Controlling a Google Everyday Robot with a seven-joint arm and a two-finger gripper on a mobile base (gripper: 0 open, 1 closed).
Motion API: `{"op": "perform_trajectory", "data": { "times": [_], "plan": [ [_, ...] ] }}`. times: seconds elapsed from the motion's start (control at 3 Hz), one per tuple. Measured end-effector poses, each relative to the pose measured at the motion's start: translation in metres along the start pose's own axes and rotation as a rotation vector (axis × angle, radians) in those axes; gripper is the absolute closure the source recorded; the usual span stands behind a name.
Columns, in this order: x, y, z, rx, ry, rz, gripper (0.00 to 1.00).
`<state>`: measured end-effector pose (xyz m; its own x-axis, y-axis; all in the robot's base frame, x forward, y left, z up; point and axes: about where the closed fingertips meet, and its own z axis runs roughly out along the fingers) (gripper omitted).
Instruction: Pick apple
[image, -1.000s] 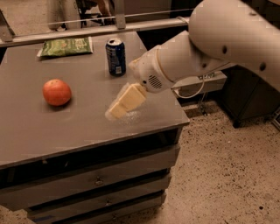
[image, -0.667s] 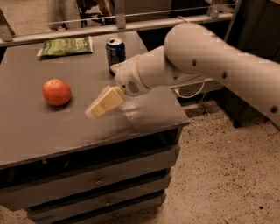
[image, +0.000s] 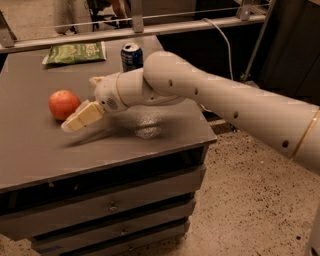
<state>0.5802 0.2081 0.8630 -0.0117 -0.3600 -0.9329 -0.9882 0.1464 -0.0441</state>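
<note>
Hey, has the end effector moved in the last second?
Yes. The end effector has swung across the table, away from the soda can and toward the apple, now close beside it.

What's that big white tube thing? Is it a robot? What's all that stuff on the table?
Yes, it is a robot's arm. The cream-coloured part at its end is the gripper, its hand for grabbing. One camera looks down at a grey table with drawers. On it are an apple, a blue soda can and a green snack bag. The gripper is low over the table, right beside the apple, and holds nothing. Its job is to pick the apple up.
</note>
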Motion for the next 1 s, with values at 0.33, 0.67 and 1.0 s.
{"op": "perform_trajectory", "data": {
  "times": [0.33,0.67,1.0],
  "plan": [
    [-0.007,-0.002,0.035,-0.030,-0.048,0.010,0.16],
    [-0.010,-0.002,0.048,-0.041,-0.075,0.024,0.40],
    [-0.015,0.001,0.042,-0.035,-0.095,0.026,0.64]
  ]
}}
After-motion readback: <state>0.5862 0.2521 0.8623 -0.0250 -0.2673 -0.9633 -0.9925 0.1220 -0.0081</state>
